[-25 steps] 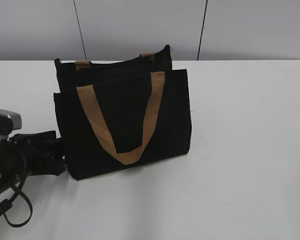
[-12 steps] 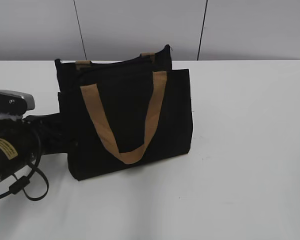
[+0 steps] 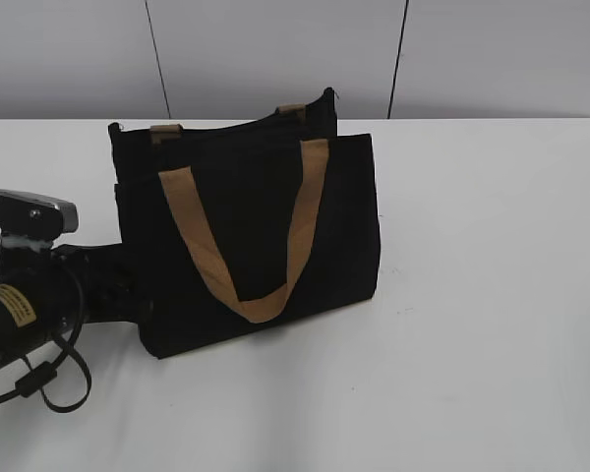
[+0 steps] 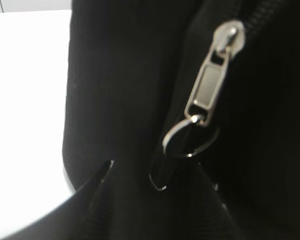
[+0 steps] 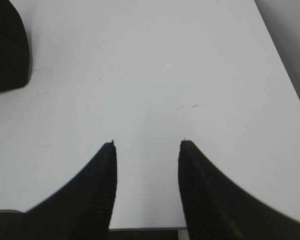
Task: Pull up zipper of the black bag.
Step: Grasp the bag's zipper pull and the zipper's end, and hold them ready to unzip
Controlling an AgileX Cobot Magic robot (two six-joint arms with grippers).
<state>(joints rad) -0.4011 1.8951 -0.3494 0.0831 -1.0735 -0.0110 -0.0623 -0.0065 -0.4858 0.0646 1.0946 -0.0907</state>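
The black bag [image 3: 246, 231] stands upright on the white table, with tan strap handles [image 3: 246, 295] hanging down its front. My left gripper [image 3: 128, 285] presses against the bag's left side, low down. In the left wrist view the silvery zipper pull tab [image 4: 212, 82] with its ring [image 4: 190, 137] hangs just beyond my left gripper [image 4: 157, 170], whose jaws stand apart against the black fabric, the ring's lower part between the tips. My right gripper [image 5: 147, 142] is open and empty over the bare table, and a corner of the bag [image 5: 7, 45] shows at the far left of its view.
The white table [image 3: 472, 295] spreads to the right of and in front of the bag. A grey wall with dark seams [image 3: 398, 59] rises behind it. The left arm's cable loop [image 3: 54, 379] hangs near the table's front left.
My left arm has moved slightly right, up to the bag's left side. The bag has shifted slightly to the right.
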